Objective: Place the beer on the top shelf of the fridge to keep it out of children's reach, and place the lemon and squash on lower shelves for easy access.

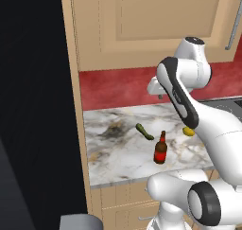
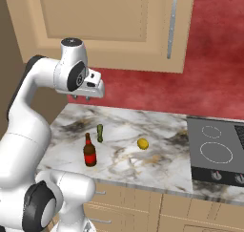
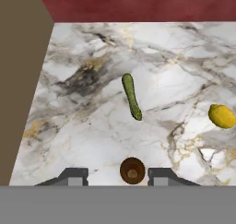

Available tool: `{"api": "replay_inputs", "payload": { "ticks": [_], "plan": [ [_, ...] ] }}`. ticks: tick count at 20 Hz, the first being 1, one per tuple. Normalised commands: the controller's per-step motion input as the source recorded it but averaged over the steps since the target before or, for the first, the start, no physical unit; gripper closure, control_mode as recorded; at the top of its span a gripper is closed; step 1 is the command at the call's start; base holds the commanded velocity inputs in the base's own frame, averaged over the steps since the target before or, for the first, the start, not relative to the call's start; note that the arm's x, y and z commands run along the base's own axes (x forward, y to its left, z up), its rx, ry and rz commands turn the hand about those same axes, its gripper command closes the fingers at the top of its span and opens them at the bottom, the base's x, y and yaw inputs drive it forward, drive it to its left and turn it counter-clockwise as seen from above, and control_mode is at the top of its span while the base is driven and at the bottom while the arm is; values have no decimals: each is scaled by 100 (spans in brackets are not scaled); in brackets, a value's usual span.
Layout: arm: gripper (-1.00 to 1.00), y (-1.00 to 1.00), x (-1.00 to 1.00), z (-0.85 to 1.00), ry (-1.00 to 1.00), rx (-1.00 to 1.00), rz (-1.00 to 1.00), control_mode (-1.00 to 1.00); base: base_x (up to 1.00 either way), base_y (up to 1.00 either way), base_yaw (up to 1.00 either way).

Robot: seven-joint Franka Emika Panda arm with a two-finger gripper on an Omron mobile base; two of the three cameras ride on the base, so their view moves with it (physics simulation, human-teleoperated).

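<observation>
Wide jaws hover high above the beer [image 3: 132, 170], near the counter [image 3: 83, 126] front edge.

A marbled counter [image 1: 113, 153] is seen across the middle of the frame, below a red wall band and tan cupboards. The beer [image 1: 160, 150] stands upright near centre-right. The squash [image 1: 144, 131] lies just up-left of it, apart. The lemon [image 1: 188, 131] is partly hidden by the white arm at right. The fridge [image 1: 33, 106] is seen as black along the left.
</observation>
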Motion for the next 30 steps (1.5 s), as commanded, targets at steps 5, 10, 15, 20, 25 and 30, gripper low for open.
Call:
{"api": "replay_inputs", "payload": {
  "ticks": [5,10,15,20,25,30],
  "plan": [
    [-100,-2,-1,-11,-5,0,0,-100,0,0,0],
    [-100,0,0,-24,-7,0,0,-100,0,0,0],
    [-100,0,0,-38,0,0,0,-100,0,0,0],
    [-100,0,0,-32,-3,0,0,-100,0,0,0],
    [-100,-3,0,-41,-9,0,0,-100,0,0,0],
    [-100,-13,0,-48,-4,0,0,-100,0,0,0]
  ]
}}
